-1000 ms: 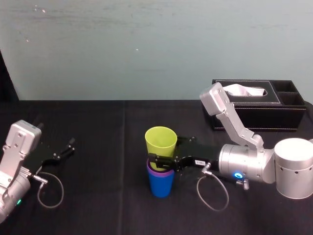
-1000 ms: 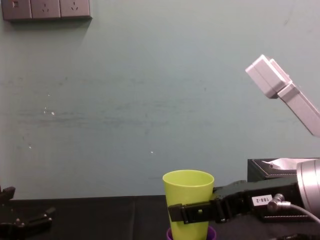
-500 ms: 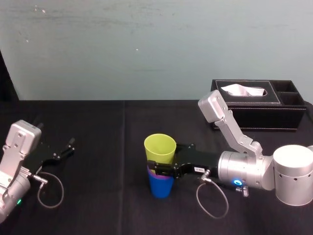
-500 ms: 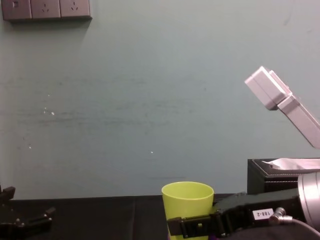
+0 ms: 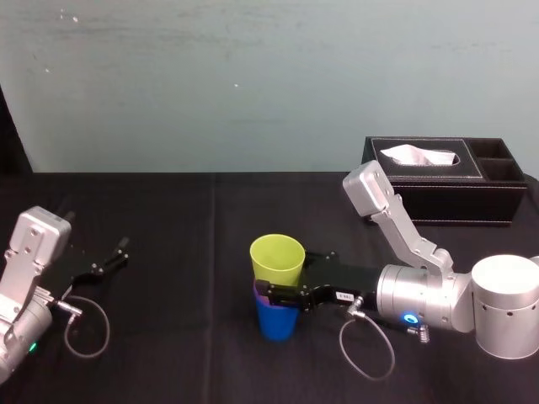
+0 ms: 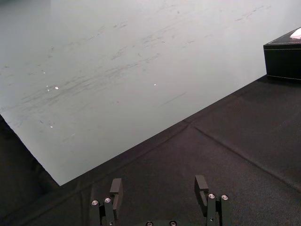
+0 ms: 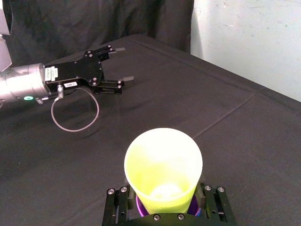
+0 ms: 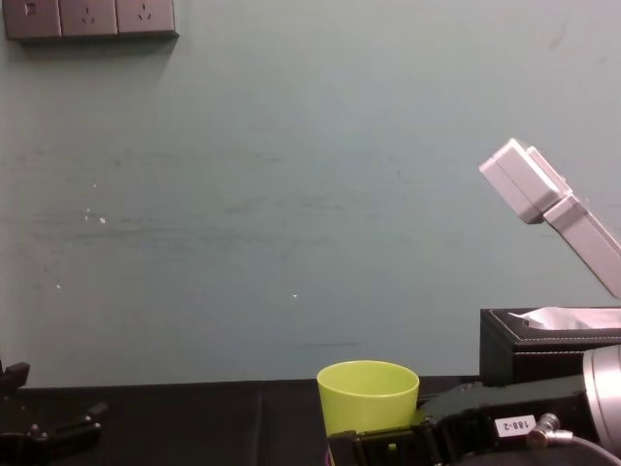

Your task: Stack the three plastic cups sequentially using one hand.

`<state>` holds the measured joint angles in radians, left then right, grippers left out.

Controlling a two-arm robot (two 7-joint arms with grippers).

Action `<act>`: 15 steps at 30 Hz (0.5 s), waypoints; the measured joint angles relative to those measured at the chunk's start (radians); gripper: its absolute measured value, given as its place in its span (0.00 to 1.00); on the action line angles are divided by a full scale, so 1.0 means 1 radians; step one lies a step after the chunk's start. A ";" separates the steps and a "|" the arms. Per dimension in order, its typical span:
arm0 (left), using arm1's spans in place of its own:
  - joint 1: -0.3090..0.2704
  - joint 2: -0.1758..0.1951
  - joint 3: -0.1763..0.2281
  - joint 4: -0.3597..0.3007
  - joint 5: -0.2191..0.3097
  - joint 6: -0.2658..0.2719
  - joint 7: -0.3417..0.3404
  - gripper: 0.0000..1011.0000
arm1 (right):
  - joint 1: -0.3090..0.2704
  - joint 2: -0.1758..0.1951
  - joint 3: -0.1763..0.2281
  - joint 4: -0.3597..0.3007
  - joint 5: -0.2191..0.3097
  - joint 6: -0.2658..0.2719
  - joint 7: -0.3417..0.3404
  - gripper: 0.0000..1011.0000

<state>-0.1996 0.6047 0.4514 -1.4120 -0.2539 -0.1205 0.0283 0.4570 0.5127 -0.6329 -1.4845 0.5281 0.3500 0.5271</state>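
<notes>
Right gripper was positioned near the middle of the black-covered table, reaching in from the robot's right with its arm held low and roughly level. Its slim black jaws were pressed against opposite sides of the yellow-green cup, gripping the cup wall below the rim. In the right wrist view the two jaws flanked the yellow-green cup with a band of purple visible on either side.

The yellow-green cup stood upright, mouth up, with its lower part seated inside the purple cup. Only a thin band of the purple rim was exposed just below the jaw. The purple cup was in turn nested in the blue cup, which rested on the table. All three formed one vertical stack. In the chest view the yellow-green cup rose above the right gripper, and the cups beneath were cut off by the lower edge.

Left gripper was parked at the robot's left, low over the table and well apart from the stack. Its fingers were spread and held nothing, as the left wrist view confirmed.

A black leather tissue box sat at the far right of the table, against the wall, well apart from the cups.
</notes>
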 joint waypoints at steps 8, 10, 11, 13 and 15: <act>0.000 0.000 0.000 0.000 0.000 0.000 0.000 0.99 | 0.000 0.000 0.000 0.000 0.001 0.001 0.000 0.83; 0.000 0.000 0.000 0.000 0.000 0.000 0.000 0.99 | 0.000 0.000 0.000 0.000 0.001 0.001 0.000 0.90; 0.000 0.000 0.000 0.000 0.000 0.000 0.000 0.99 | 0.001 0.000 0.000 0.000 0.001 0.001 0.000 0.91; 0.000 0.000 0.000 0.000 0.000 0.000 0.000 0.99 | 0.001 0.000 0.000 0.000 0.001 0.002 0.000 0.97; 0.000 0.000 0.000 0.000 0.000 0.000 0.000 0.99 | 0.001 0.000 0.000 -0.001 0.001 0.002 0.000 0.99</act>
<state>-0.1995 0.6047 0.4514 -1.4120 -0.2539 -0.1205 0.0283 0.4578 0.5131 -0.6328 -1.4850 0.5290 0.3517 0.5271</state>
